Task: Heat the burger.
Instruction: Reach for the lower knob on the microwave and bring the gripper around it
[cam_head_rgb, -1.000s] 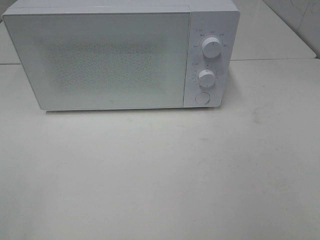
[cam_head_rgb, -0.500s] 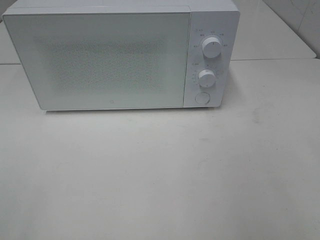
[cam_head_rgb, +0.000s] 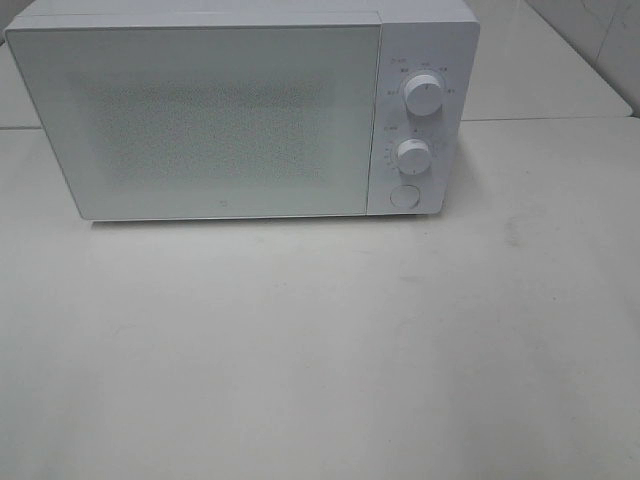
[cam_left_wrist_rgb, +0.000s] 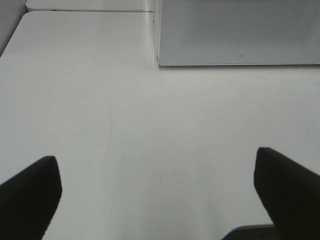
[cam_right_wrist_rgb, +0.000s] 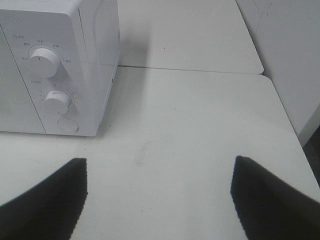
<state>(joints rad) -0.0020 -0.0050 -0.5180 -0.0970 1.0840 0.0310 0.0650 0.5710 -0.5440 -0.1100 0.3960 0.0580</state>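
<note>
Microwave (cam_head_rgb: 240, 110) stands along the far edge of the tabletop (cam_head_rgb: 320, 350), its door (cam_head_rgb: 200, 120) shut and facing the arms, probably so that both can reach the front and the controls. The burger shows in no view. It may sit behind the frosted door, but that cannot be told.

The left pincer (cam_left_wrist_rgb: 155, 160) hangs spread wide and empty over bare tabletop before the door's lower corner. The right pincer (cam_right_wrist_rgb: 160, 165) is also parted and empty, near the tabletop's right edge and facing the control panel. Neither touches anything, so both look parked, ready.

Count: one microwave, two dials, namely the upper knob (cam_head_rgb: 424, 97) and lower knob (cam_head_rgb: 412, 156), one round button (cam_head_rgb: 404, 195), two pincers, no burger visible.
</note>
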